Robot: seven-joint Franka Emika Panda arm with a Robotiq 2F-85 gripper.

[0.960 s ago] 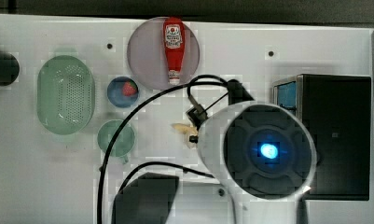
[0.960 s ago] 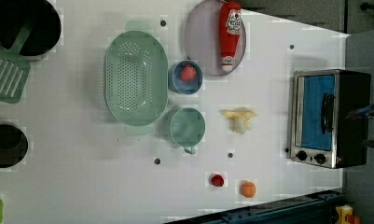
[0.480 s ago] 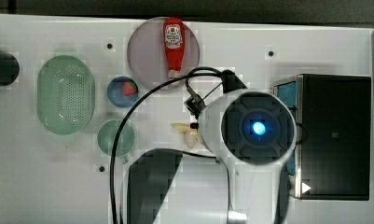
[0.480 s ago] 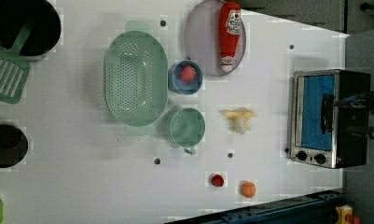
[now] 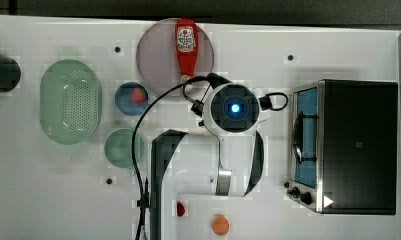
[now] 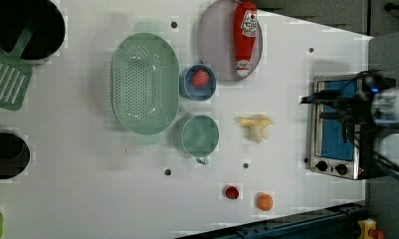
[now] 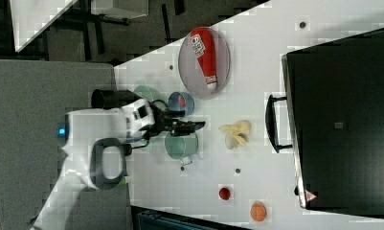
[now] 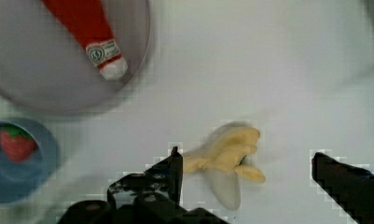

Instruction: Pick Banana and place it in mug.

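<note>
Lying on the white tabletop (image 6: 87, 189), the banana (image 6: 255, 127) is seen partly peeled, its pale flesh exposed among yellow strips of skin. In the left view it rests to the right of the mug (image 6: 199, 135), apart from it, and to the left of the toaster oven (image 6: 334, 127). The mug, teal-green with a short handle stub, is set upright just beside the lower edge of the pale-green colander (image 6: 145, 82). A blue bowl (image 6: 198, 82) holding a strawberry (image 6: 201, 78) is placed above the mug in the left view, and beside it a grey plate (image 6: 214, 45) carries a red ketchup bottle (image 6: 245, 35) lying on its side.

In the wrist view the pincer (image 8: 245, 172) is seen spread wide, nothing held, with the banana (image 8: 226, 161) lying between its two dark fingers (image 8: 168, 175), nearer to one of them. In the right view the pincer (image 7: 192, 126) is shown raised over the tabletop, with the mug (image 7: 181, 145) just below it in the picture and the banana (image 7: 235, 133) to the right view's right. Near the lower edge of the left view, a small red fruit (image 6: 232, 192) and an orange one (image 6: 264, 201) are found close together.
</note>
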